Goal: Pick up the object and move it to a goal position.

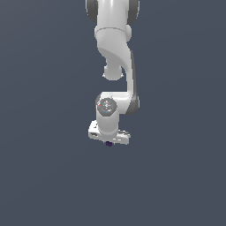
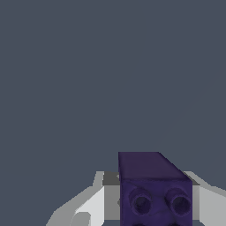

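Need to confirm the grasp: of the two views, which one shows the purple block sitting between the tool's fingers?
The wrist view: the purple block fills the gap between the white fingers. The exterior view shows only a dark speck under the tool.

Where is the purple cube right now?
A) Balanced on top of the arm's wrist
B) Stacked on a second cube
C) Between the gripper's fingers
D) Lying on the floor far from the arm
C: in the wrist view the cube sits between the white fingers of the gripper.
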`<act>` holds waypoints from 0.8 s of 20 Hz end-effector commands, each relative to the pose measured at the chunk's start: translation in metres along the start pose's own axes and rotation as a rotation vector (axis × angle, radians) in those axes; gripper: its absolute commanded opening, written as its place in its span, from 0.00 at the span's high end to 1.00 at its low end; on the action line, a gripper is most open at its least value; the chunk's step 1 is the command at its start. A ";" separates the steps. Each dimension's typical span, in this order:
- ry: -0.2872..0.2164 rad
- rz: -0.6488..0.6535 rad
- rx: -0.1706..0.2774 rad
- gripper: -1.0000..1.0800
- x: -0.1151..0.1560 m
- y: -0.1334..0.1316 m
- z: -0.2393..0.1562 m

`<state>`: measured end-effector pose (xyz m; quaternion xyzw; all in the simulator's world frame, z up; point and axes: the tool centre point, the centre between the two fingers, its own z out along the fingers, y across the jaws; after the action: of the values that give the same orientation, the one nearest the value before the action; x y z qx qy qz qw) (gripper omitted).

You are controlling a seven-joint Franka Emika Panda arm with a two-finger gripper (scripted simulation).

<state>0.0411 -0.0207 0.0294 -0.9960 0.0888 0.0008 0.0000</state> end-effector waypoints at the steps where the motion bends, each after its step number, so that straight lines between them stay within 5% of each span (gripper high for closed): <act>1: 0.001 0.001 0.000 1.00 0.000 0.006 -0.008; 16: 0.001 0.001 0.001 1.00 -0.015 0.092 -0.130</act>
<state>0.0143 -0.0983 0.1435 -0.9960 0.0894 0.0003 0.0005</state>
